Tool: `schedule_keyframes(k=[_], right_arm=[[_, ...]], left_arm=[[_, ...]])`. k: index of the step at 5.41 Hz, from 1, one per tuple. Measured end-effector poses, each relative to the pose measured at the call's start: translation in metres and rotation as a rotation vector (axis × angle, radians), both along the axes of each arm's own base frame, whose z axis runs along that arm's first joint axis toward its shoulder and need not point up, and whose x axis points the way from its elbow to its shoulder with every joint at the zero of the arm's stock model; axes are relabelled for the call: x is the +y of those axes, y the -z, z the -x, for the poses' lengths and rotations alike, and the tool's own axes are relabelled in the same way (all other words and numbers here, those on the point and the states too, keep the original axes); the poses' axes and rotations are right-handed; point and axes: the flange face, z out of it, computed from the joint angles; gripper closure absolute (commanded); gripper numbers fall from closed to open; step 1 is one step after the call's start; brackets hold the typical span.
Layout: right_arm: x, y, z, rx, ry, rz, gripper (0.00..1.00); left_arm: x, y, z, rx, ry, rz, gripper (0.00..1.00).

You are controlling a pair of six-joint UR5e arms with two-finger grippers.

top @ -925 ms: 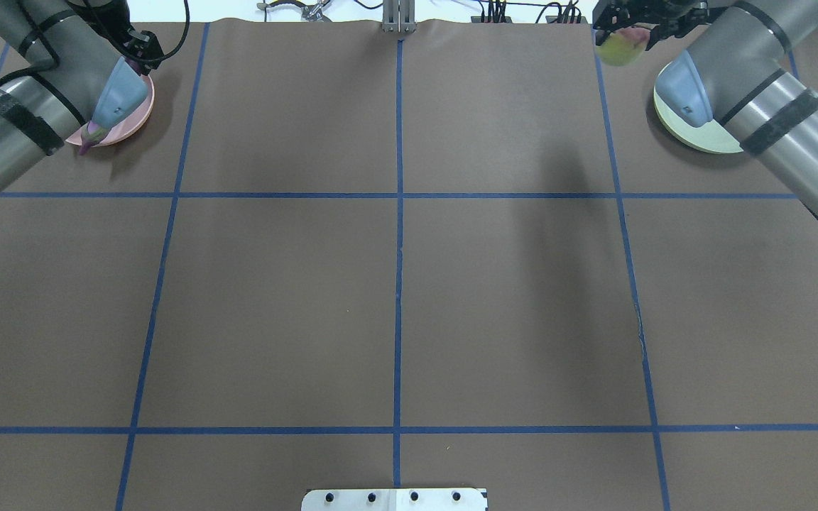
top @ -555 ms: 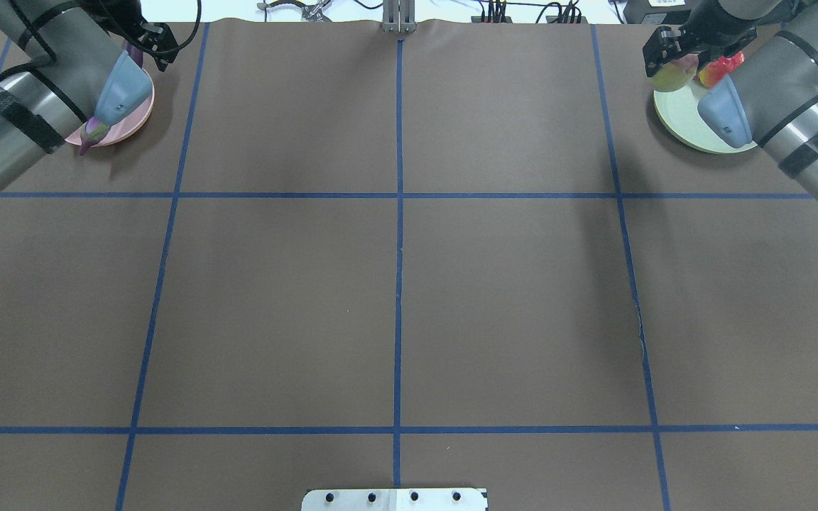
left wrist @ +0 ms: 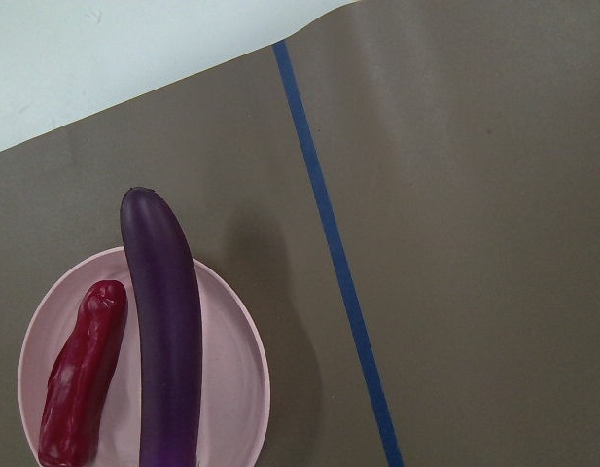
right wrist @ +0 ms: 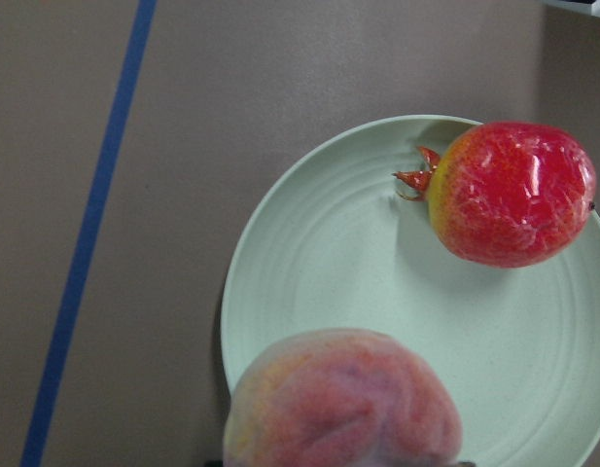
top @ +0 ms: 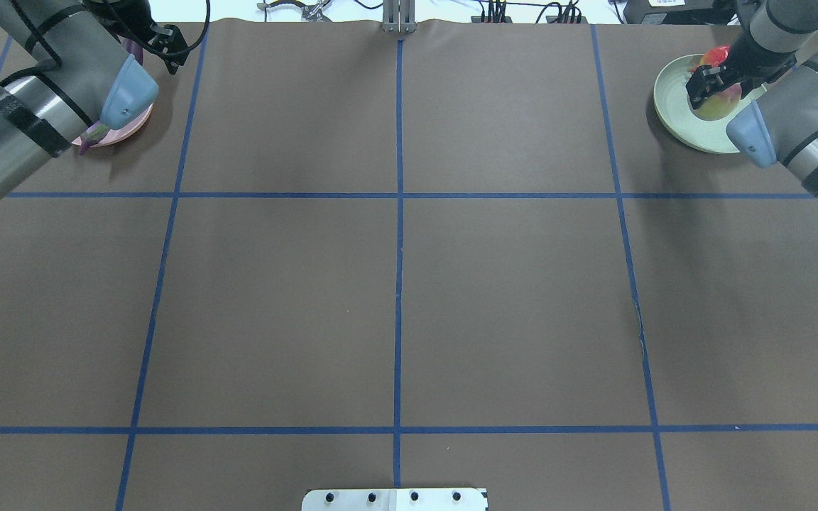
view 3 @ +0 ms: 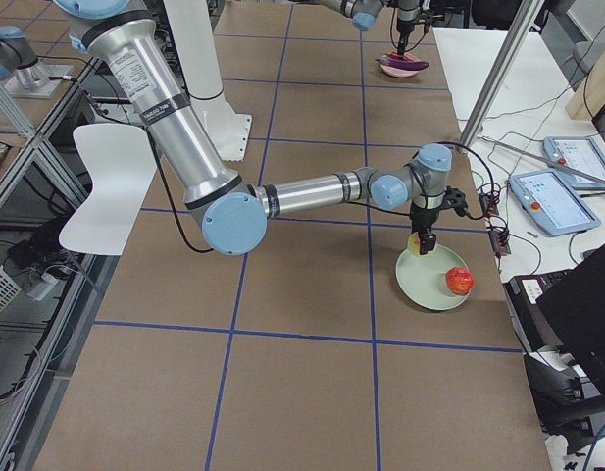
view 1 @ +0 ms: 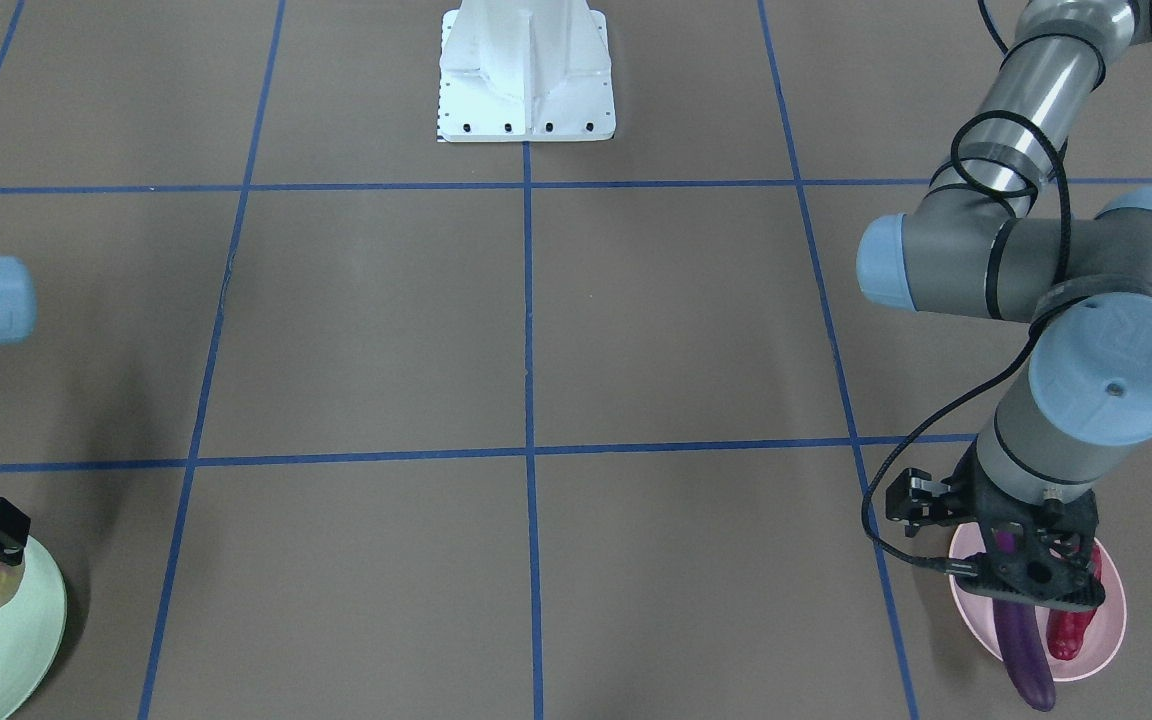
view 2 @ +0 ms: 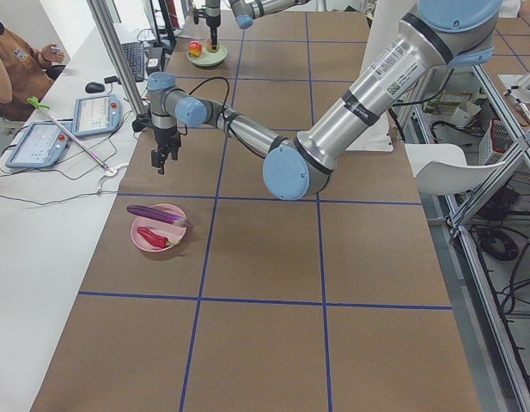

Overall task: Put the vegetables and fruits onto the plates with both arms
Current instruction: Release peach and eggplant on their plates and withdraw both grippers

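The brown bench (top: 395, 284), gridded in blue tape, carries two arms: the right arm (top: 806, 135) reaches to its far right corner and the left arm (top: 18, 128) to its far left. There are two plates, one mint plate (right wrist: 319, 292) under the right jaws and one pink plate (left wrist: 236, 379) below the left jaws.

We count two vegetables and two fruits. The one eggplant (left wrist: 163, 321) lies on the pink plate, its long axis across the dish and one end past the rim. The one pomegranate (right wrist: 509, 195) rests on the mint plate. The one peach (right wrist: 343, 399) is pinched in the right jaws, directly beneath them and over the bare part of that plate. It is near the pomegranate but apart from it, and it does not touch the plate yet. The one chili (left wrist: 81, 375) lies parallel beside the eggplant.

The left jaws hold nothing, and they are spread wide.

We judge the coming move to be a short descent and release straight down, and only the right arm is placed for it.
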Motion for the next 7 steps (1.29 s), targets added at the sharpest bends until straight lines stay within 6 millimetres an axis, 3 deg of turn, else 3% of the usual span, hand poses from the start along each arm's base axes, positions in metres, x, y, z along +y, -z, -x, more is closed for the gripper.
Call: schedule_keyframes(k=[1,3,6,7], right_arm=[[0.001,-0.02,-0.004,0.03,0.01,0.013,1.0],[0.0,-0.037,-0.004,0.073,0.008,0.023,0.01],[-0.003,-0.026,-0.005,0.052,-0.002,0.017,0.0],[-0.005,-0.015,-0.019,0.009,-0.009,0.021,0.0]], left_arm=[[0.001,0.0,-0.003,0.002,0.004,0.005,0.0],[0.003,-0.001,-0.006,0.005,0.013,0.015,0.0],[0.004,-0.004,-0.008,0.004,0.01,0.017,0.0],[0.005,-0.002,-0.008,0.006,0.01,0.014,0.0]])
